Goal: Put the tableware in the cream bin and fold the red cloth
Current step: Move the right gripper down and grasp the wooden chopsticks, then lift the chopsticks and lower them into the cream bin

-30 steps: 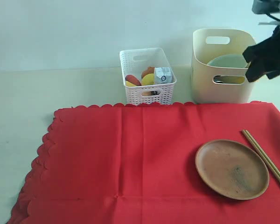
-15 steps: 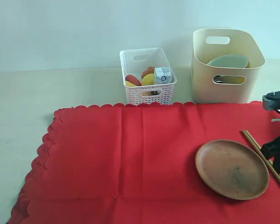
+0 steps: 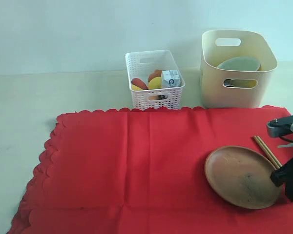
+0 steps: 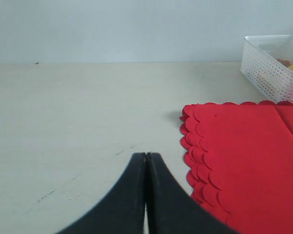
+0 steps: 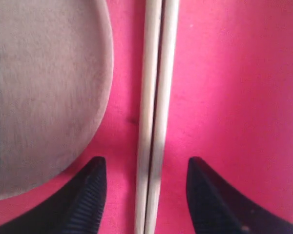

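Pale counter (image 3: 24, 107) against a plain light wall (image 3: 63, 34).

Red cloth (image 3: 136, 161): spread flat over the near part of the counter. Scalloped edge along the left and far sides, faint crease lines across it. Not folded.

Cream bin (image 3: 212, 83): stands at the back right, just beyond the cloth's far edge. A pale green bowl (image 3: 239, 63) sits tilted inside it. Something dark shows through the front handle cut-out; cannot tell what.

White lattice basket (image 3: 156, 100): to the left of the bin, also just beyond the cloth. It holds red and yellow food and a small blue-white carton (image 3: 170, 78).

Brown plate (image 3: 239, 175): lies on the cloth towards its right end, empty.

Chopsticks (image 3: 266, 151): a pair lying side by side on the cloth, just beside the plate's right rim, running diagonally.

Right claw (image 5: 145, 168): low over the cloth at the right edge of the scene. Its jaws are partly open and straddle the chopsticks, one finger on each side with red cloth showing in both gaps. The finger on the plate side sits close by the plate's rim. Nothing gripped.

Left claw (image 4: 146, 157): jaws pressed fully together, empty. It hangs over bare counter off the cloth's scalloped left edge.
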You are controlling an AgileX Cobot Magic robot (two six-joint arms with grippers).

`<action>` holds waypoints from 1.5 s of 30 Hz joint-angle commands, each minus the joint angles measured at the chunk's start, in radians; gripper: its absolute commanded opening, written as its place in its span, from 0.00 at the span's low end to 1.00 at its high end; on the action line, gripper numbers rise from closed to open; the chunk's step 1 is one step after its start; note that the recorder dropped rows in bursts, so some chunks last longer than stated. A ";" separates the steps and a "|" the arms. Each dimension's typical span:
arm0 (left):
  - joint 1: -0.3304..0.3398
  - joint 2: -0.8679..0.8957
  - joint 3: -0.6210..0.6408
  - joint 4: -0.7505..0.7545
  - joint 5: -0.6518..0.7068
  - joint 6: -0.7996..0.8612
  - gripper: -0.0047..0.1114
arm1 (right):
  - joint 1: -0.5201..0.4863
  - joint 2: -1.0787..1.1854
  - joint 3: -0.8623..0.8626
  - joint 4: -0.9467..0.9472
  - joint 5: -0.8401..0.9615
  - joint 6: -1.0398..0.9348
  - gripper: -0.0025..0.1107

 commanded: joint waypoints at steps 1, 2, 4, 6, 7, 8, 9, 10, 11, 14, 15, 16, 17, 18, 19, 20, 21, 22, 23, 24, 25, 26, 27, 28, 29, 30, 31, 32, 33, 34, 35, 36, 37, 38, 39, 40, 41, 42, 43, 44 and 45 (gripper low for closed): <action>0.001 -0.005 0.002 -0.004 -0.012 0.001 0.04 | -0.002 0.049 0.003 -0.010 -0.008 0.003 0.45; 0.001 -0.005 0.002 -0.004 -0.012 0.001 0.04 | -0.002 0.055 0.003 -0.010 -0.010 0.003 0.45; 0.001 -0.005 0.002 -0.004 -0.012 0.001 0.04 | -0.002 0.066 0.003 -0.010 -0.022 0.003 0.45; 0.001 -0.005 0.002 -0.004 -0.012 0.001 0.04 | -0.002 0.070 0.003 -0.010 -0.026 0.003 0.45; 0.001 -0.005 0.002 -0.004 -0.012 0.001 0.04 | -0.002 0.070 0.003 -0.010 -0.028 0.003 0.43; 0.001 -0.005 0.002 -0.004 -0.012 0.001 0.04 | -0.002 0.070 0.003 -0.010 -0.028 0.003 0.39; 0.001 -0.005 0.002 -0.004 -0.012 0.001 0.04 | -0.002 0.070 0.003 -0.010 -0.028 0.003 0.33; 0.001 -0.005 0.002 -0.004 -0.012 0.001 0.04 | -0.002 0.070 0.003 -0.010 -0.022 0.003 0.27; 0.001 -0.005 0.002 -0.004 -0.012 0.001 0.04 | -0.002 0.070 0.003 -0.010 -0.017 0.003 0.20; 0.001 -0.005 0.002 -0.004 -0.012 0.001 0.04 | -0.002 0.070 0.003 -0.010 0.009 0.003 0.03; 0.001 -0.005 0.002 -0.004 -0.012 0.001 0.04 | -0.002 0.070 0.003 -0.010 0.019 0.003 0.02; 0.001 -0.005 0.002 -0.004 -0.012 0.001 0.04 | -0.002 0.068 0.001 -0.011 0.029 0.003 0.02; 0.001 -0.005 0.002 -0.004 -0.012 0.001 0.04 | -0.002 0.066 -0.001 -0.013 0.038 0.003 0.02; 0.001 -0.005 0.002 -0.004 -0.012 0.001 0.04 | -0.002 0.065 -0.009 -0.015 0.051 0.003 0.02; 0.001 -0.005 0.002 -0.004 -0.012 0.001 0.04 | -0.002 0.065 -0.017 -0.020 0.062 0.003 0.02; 0.001 -0.005 0.002 -0.004 -0.012 0.001 0.04 | -0.002 0.065 -0.030 -0.023 0.083 0.006 0.02; 0.001 -0.005 0.002 -0.004 -0.012 0.001 0.04 | -0.002 0.065 -0.040 -0.033 0.099 0.016 0.02; 0.001 -0.005 0.002 -0.004 -0.012 0.001 0.04 | -0.002 0.065 -0.052 -0.045 0.116 0.040 0.02; 0.001 -0.005 0.002 -0.004 -0.012 0.001 0.04 | -0.002 0.065 -0.062 -0.061 0.130 0.073 0.02; 0.001 -0.005 0.002 -0.004 -0.012 0.001 0.04 | -0.002 0.065 -0.069 -0.074 0.138 0.098 0.02; 0.001 -0.005 0.002 -0.004 -0.012 0.001 0.04 | -0.002 0.063 -0.070 -0.092 0.142 0.122 0.02; 0.001 -0.005 0.002 -0.004 -0.012 0.001 0.04 | -0.002 0.056 -0.070 -0.104 0.142 0.134 0.02; 0.001 -0.005 0.002 -0.004 -0.012 0.001 0.04 | -0.002 0.054 -0.070 -0.108 0.142 0.137 0.02; 0.001 -0.005 0.002 -0.004 -0.012 0.001 0.04 | -0.002 0.044 -0.072 -0.108 0.136 0.139 0.02; 0.001 -0.005 0.002 -0.004 -0.012 0.001 0.04 | -0.002 0.036 -0.073 -0.108 0.128 0.141 0.02; 0.001 -0.005 0.002 -0.004 -0.012 0.001 0.04 | -0.002 0.027 -0.076 -0.108 0.124 0.141 0.02; 0.001 -0.005 0.002 -0.004 -0.012 0.001 0.04 | -0.002 0.011 -0.076 -0.108 0.108 0.141 0.02; 0.001 -0.005 0.002 -0.004 -0.012 0.001 0.04 | -0.002 -0.005 -0.076 -0.105 0.093 0.141 0.02; 0.001 -0.005 0.002 -0.004 -0.012 0.001 0.04 | -0.002 -0.019 -0.076 -0.105 0.082 0.144 0.02; 0.001 -0.005 0.002 -0.004 -0.012 0.001 0.04 | -0.002 -0.038 -0.076 -0.105 0.067 0.144 0.02; 0.001 -0.005 0.002 -0.004 -0.012 0.001 0.04 | -0.002 -0.057 -0.076 -0.097 0.055 0.144 0.02; 0.001 -0.005 0.002 -0.004 -0.012 0.001 0.04 | -0.002 -0.076 -0.076 -0.086 0.041 0.144 0.02; 0.001 -0.005 0.002 -0.004 -0.012 0.001 0.04 | -0.002 -0.095 -0.076 -0.079 0.028 0.144 0.02; 0.001 -0.005 0.002 -0.004 -0.012 0.001 0.04 | -0.002 -0.112 -0.076 -0.063 0.010 0.144 0.02; 0.001 -0.005 0.002 -0.004 -0.012 0.001 0.04 | -0.002 -0.130 -0.076 -0.047 -0.007 0.144 0.02; 0.001 -0.005 0.002 -0.004 -0.012 0.001 0.04 | -0.002 -0.144 -0.076 -0.028 -0.020 0.135 0.02; 0.001 -0.005 0.002 -0.004 -0.012 0.001 0.04 | -0.002 -0.161 -0.076 -0.005 -0.033 0.124 0.02; 0.001 -0.005 0.002 -0.004 -0.012 0.001 0.04 | -0.002 -0.179 -0.076 0.029 -0.050 0.106 0.02; 0.001 -0.005 0.002 -0.004 -0.012 0.001 0.04 | -0.002 -0.192 -0.076 0.063 -0.063 0.080 0.02; 0.001 -0.005 0.002 -0.004 -0.012 0.001 0.04 | -0.002 -0.209 -0.076 0.114 -0.078 0.043 0.02; 0.001 -0.005 0.002 -0.004 -0.012 0.001 0.04 | -0.002 -0.225 -0.076 0.175 -0.093 0.001 0.02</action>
